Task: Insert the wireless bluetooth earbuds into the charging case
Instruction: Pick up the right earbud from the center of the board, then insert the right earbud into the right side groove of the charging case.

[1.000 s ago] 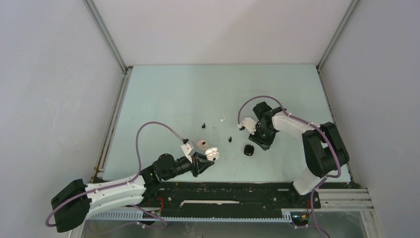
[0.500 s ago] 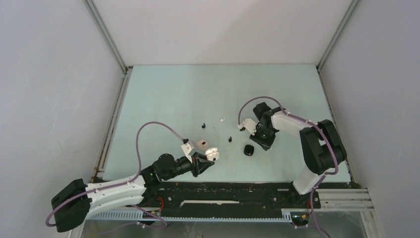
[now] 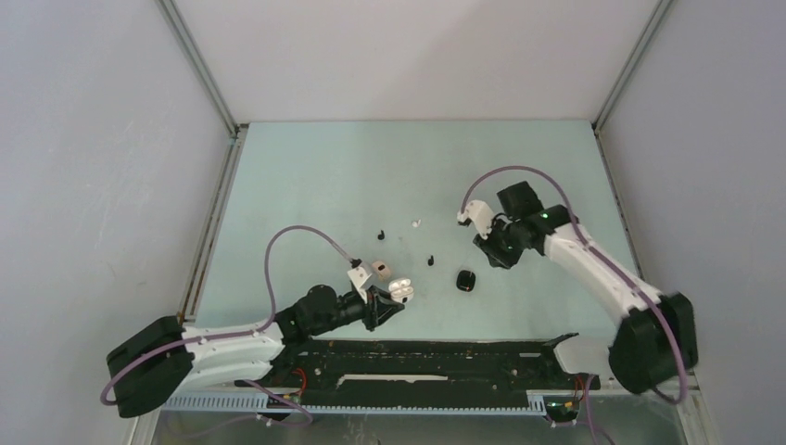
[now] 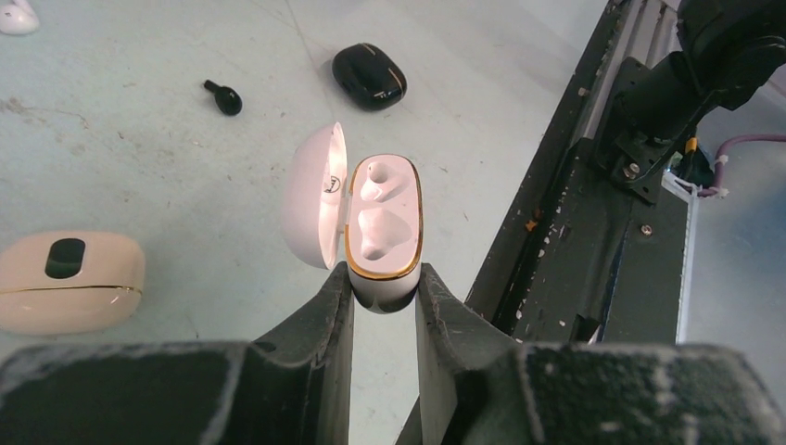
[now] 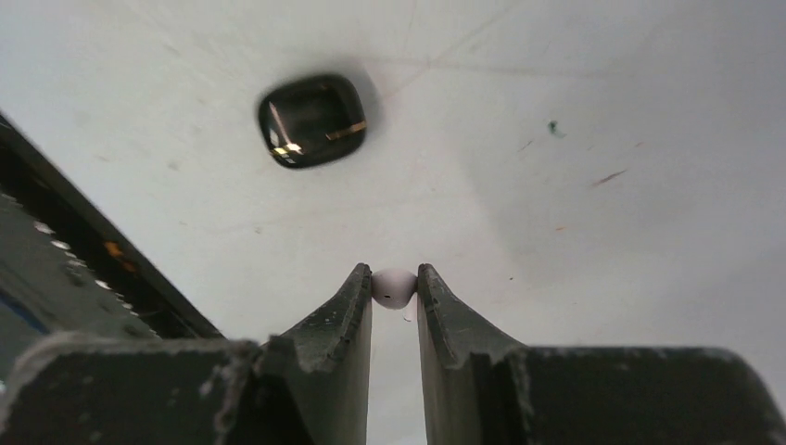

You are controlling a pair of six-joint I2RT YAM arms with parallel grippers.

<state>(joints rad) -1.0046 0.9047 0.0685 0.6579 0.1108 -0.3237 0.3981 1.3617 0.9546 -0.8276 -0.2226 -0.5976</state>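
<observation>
On tbl (image 3: 324, 167): 3 loose buds (image 3: 381, 234) (image 3: 416, 223) (image 3: 430, 260), 2 closed cases (image 3: 379, 270) (image 3: 465, 280).

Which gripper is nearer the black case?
Right. The right gripper, pinching a white earbud, hangs beside the black case; the left gripper, holding the open case, is farther.

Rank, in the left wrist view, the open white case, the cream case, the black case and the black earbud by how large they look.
1. open white case, which is also nearest the camera, so its lead is partly due to closeness
2. cream case
3. black case
4. black earbud, clearly the smallest
</observation>
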